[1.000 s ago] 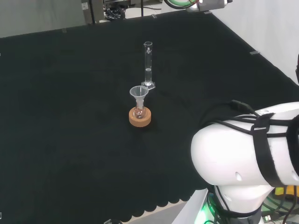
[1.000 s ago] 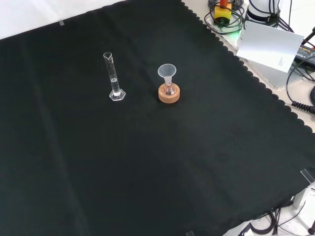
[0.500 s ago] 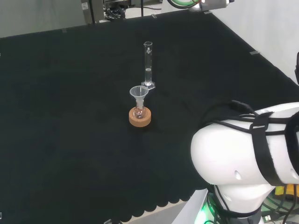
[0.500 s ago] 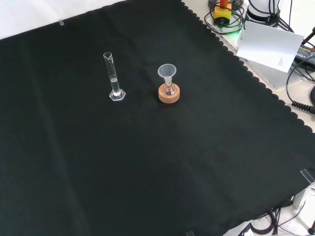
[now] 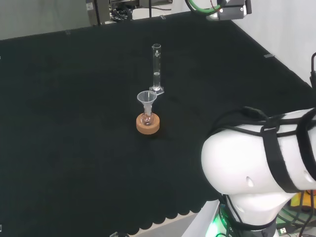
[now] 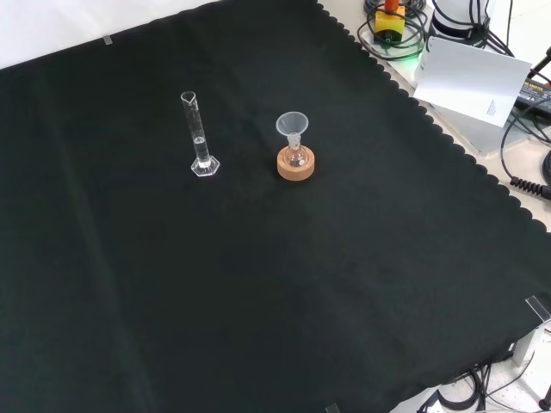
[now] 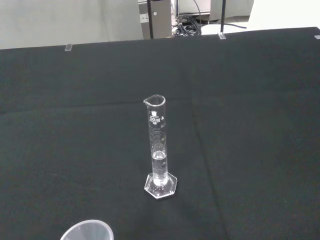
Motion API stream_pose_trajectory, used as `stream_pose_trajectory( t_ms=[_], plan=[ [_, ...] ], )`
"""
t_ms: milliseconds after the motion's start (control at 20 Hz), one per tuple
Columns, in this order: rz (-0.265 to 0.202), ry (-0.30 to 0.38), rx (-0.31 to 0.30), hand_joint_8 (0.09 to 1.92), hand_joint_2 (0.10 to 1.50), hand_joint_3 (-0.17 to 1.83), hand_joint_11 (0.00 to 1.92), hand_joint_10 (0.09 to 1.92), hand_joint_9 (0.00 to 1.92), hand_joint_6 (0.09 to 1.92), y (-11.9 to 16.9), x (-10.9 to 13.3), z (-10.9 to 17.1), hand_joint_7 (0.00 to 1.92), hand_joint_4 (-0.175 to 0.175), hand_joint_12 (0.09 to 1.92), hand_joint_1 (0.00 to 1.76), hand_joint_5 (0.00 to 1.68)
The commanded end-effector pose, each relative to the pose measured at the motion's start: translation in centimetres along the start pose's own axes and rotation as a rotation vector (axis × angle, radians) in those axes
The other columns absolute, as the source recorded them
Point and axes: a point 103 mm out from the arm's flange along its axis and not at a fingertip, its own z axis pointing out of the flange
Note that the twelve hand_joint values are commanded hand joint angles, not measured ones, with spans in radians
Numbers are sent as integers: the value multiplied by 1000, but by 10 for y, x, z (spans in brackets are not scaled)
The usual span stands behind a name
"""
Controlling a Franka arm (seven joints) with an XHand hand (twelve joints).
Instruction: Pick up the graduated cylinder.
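Note:
The graduated cylinder [image 5: 156,69] is a slim clear glass tube with a pouring lip and a hexagonal foot. It stands upright on the black cloth, a little clear liquid in its lower part. In the front view the cylinder [image 6: 201,138] stands free, left of the funnel. The wrist view looks at the cylinder [image 7: 158,150] from a short distance, with open cloth all round it. A dark end part of the arm [image 5: 233,9] with a green cable hangs at the head view's top edge, right of the cylinder and well above it.
A clear funnel [image 5: 146,98] sits in a small flask on a cork ring [image 5: 148,124], just in front of the cylinder in the head view. The funnel's rim [image 7: 87,231] shows in the wrist view. The arm's white link [image 5: 256,168] stands at lower right. Cables and a white sheet [image 6: 472,79] lie beyond the cloth's scalloped edge.
In the head view the arm's end part at the top edge has shifted right and slightly down. The cylinder and the funnel have not moved.

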Motion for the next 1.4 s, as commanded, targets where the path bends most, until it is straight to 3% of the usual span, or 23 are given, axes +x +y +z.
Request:
stream_pose_trajectory(
  t_ms=[50, 350, 650, 1000, 1400],
  plan=[
    [9, 74, 43, 494, 1188, 306, 5, 644, 157, 87, 47, -36, 48, 8, -14, 1381, 244, 228],
    [-13, 158, 41, 497, 1167, 301, 10, 645, 161, 87, 106, -62, 86, 12, -16, 1381, 293, 229],
    [-65, 199, 48, 502, 1148, 300, 10, 646, 161, 87, 151, -63, 119, 17, -21, 1380, 340, 233],
    [-100, 245, 60, 524, 1105, 296, 25, 662, 210, 87, 170, -43, 167, 53, -25, 1384, 409, 240],
    [-118, 290, 99, 540, 1055, 310, 84, 656, 246, 87, 182, -36, 210, 61, -30, 1376, 442, 235]
  ],
)
